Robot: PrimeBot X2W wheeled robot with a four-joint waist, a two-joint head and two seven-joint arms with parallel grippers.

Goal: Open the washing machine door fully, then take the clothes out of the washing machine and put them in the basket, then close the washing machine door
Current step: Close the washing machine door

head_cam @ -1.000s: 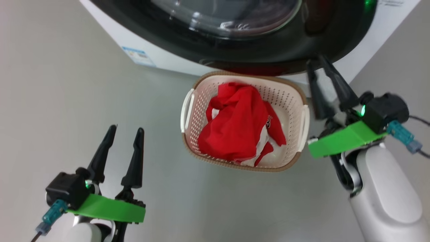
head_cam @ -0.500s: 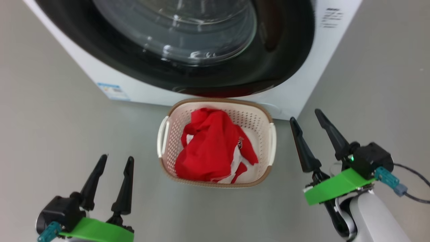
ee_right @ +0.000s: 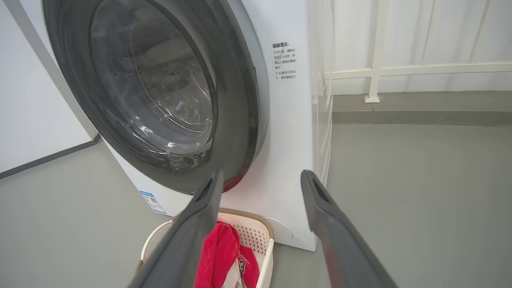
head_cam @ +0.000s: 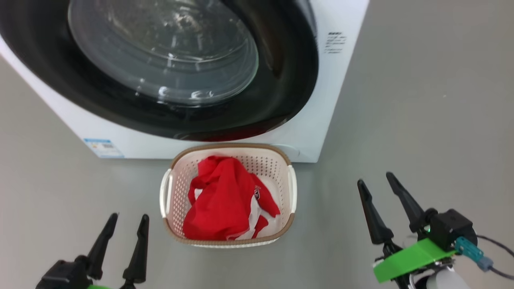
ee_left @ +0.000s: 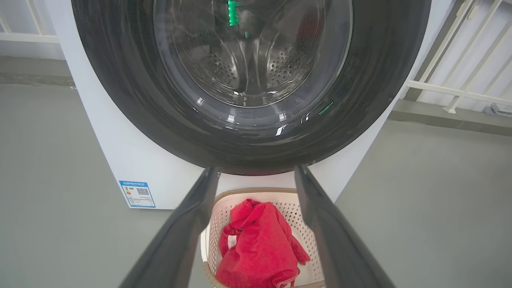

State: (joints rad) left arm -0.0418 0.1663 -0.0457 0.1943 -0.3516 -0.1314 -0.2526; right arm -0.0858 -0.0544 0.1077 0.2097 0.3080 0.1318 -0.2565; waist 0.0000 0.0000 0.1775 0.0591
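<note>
The washing machine (head_cam: 317,120) stands ahead with its door (head_cam: 168,60) lying flat against the front, black rim around the glass bowl. Directly below it on the floor sits the basket (head_cam: 291,188) holding the red and white clothes (head_cam: 225,200). My left gripper (head_cam: 129,216) is open low on the left of the basket, nothing between its fingers. My right gripper (head_cam: 375,178) is open to the right of the basket, also empty. The left wrist view looks at the door (ee_left: 252,80) and the clothes (ee_left: 256,248). In the right wrist view the door (ee_right: 160,92) appears at an angle above the basket (ee_right: 264,236).
Grey floor (head_cam: 421,100) spreads on both sides of the machine. A white railing (ee_right: 376,72) and a low wall ledge run behind and to the right of the machine. A blue label (head_cam: 102,147) is stuck at the machine's lower left.
The head camera has tilted up and turned right, so machine and basket appear lower and further left. My right gripper came away from the door's lower right rim, moved level to beside the basket and spread wider.
</note>
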